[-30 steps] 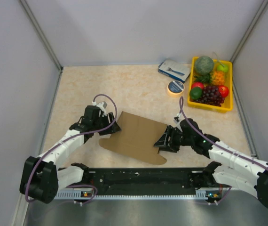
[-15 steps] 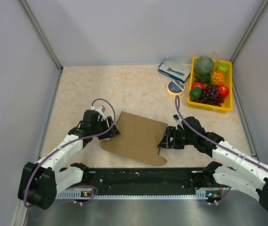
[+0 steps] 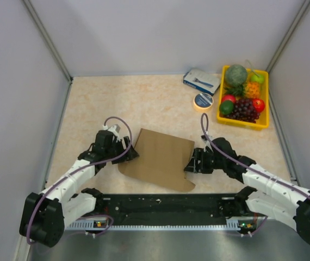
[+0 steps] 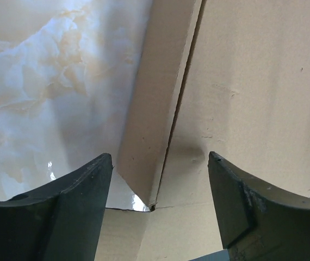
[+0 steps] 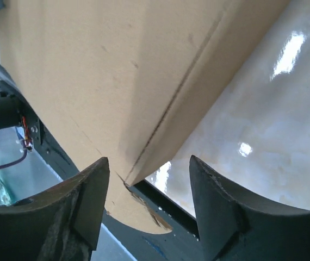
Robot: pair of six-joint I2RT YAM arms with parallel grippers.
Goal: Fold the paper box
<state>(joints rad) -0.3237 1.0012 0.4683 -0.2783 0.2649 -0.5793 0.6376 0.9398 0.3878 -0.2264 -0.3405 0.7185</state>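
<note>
Brown cardboard box with raised side walls is bracketed mid-frame by both jaws, spread, one astride each side edge.

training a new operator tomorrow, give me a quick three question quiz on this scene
1. True or false: the paper box is folded into a standing box.
2. The left hand and right hand are at: A the same edge of it, B opposite edges, C well away from it.
3. Fill in: both hands are ___ (open or shut).
Key: 1 true; 2 B; 3 open.
</note>
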